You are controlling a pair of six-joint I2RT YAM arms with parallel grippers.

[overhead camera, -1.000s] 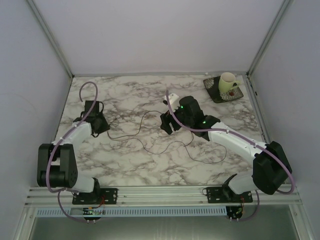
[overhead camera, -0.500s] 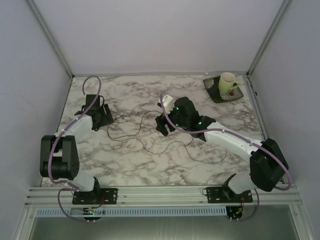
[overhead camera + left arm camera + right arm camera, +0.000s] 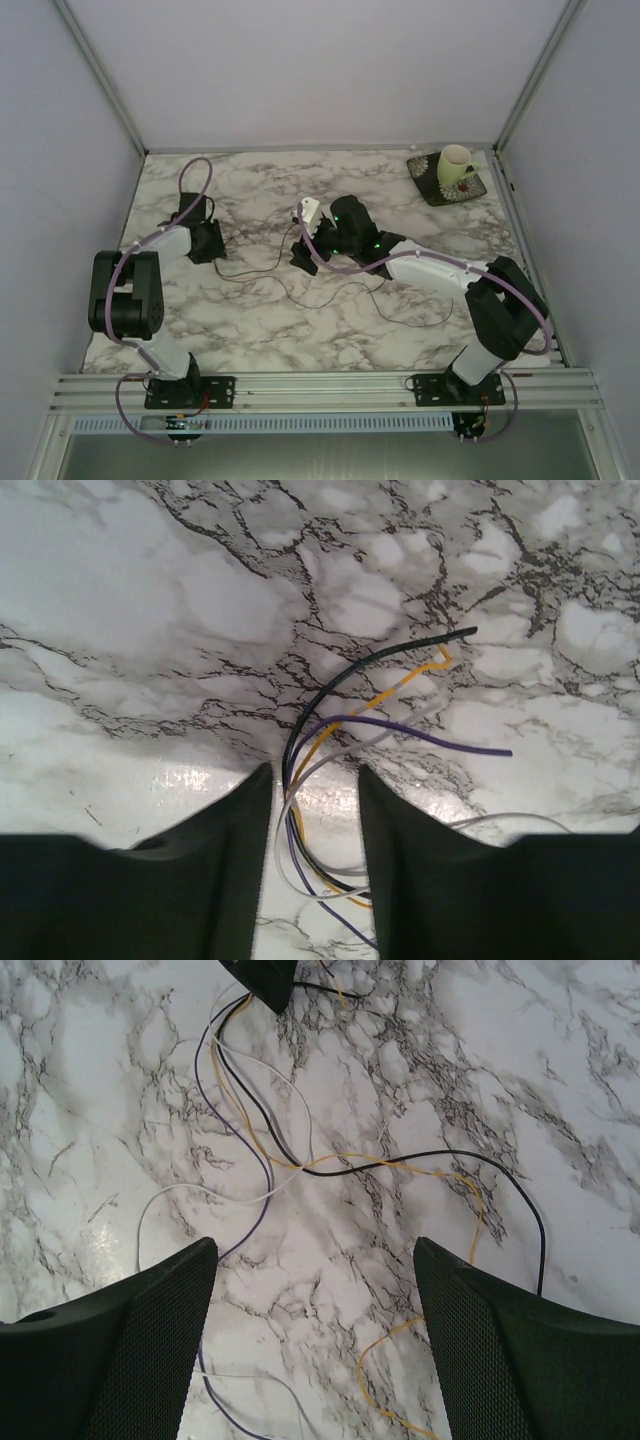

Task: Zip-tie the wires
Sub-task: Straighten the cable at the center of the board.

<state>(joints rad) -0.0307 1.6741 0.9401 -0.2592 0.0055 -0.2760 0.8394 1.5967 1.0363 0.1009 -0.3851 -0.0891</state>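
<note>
Top external: shows the wires [image 3: 330, 300] sprawled in loose loops on the marble table [image 3: 400, 190], between the left gripper [image 3: 212, 245] and the right gripper [image 3: 303, 258]. Shows a cup [image 3: 456, 165] on a dark saucer [image 3: 432, 188] in the far right corner. From the left wrist, finds the fingers apart, with black, yellow, purple and white strands running through a gap wider than the bundle. From the right wrist, finds the fingers spread wide over the crossing strands, gripping nothing.
</note>
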